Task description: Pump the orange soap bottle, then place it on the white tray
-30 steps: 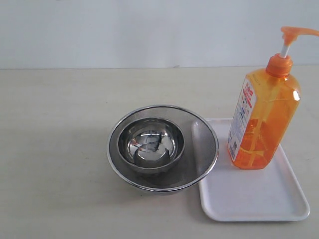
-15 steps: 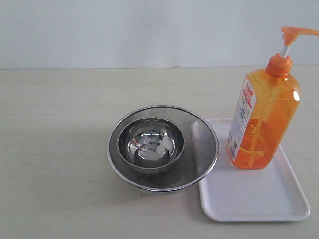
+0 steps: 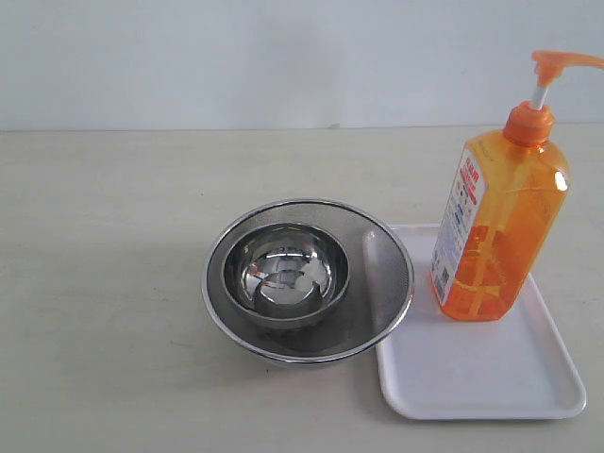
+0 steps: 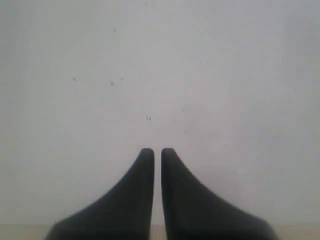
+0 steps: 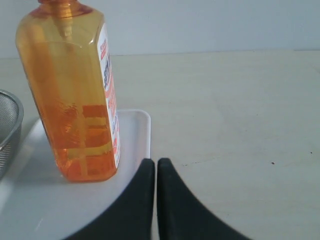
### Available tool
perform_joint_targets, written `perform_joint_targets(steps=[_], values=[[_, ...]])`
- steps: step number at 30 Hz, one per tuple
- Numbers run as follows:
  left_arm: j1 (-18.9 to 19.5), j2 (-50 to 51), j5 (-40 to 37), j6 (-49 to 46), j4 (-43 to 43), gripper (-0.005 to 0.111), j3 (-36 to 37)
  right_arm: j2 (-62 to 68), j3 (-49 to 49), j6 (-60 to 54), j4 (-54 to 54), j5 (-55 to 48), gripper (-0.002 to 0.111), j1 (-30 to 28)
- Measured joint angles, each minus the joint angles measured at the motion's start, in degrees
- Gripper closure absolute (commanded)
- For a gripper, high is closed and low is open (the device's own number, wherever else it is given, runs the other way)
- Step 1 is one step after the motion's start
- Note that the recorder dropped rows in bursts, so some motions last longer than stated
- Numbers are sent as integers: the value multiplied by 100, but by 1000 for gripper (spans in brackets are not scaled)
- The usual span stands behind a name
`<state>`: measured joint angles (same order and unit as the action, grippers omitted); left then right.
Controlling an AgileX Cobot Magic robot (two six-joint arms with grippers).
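Exterior view: the orange soap bottle (image 3: 495, 236) is seen upright at the right of the frame, set on the upper half of the white tray (image 3: 481, 377), exactly where it was half a second ago. The tray is unmoved too. At centre, a small steel bowl (image 3: 286, 274) is nested in a steel mesh strainer (image 3: 382, 283). Only the bowl's reflection is changed: a pale patch is now shown in it. The left gripper (image 4: 157, 152) is held pressed together before a blank wall. The right gripper (image 5: 156, 162) is likewise closed up, well away from the bottle.
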<state>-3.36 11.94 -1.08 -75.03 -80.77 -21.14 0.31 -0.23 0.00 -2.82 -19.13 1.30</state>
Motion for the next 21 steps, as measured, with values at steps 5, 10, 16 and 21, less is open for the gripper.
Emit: perform_joint_targets(steps=[5,10,16,21], values=[[0,0,-195,3041,3063,102,647,0,0,0,0,0,108,0],[0,-550,-505,6062,6226,102,1397,0,0,0,0,0,108,0],[0,-1173,-747,6400,6646,102,2003,0,0,0,0,-6,108,0],[0,-1172,-1271,7358,7103,102,2092,0,0,0,0,-6,108,0]])
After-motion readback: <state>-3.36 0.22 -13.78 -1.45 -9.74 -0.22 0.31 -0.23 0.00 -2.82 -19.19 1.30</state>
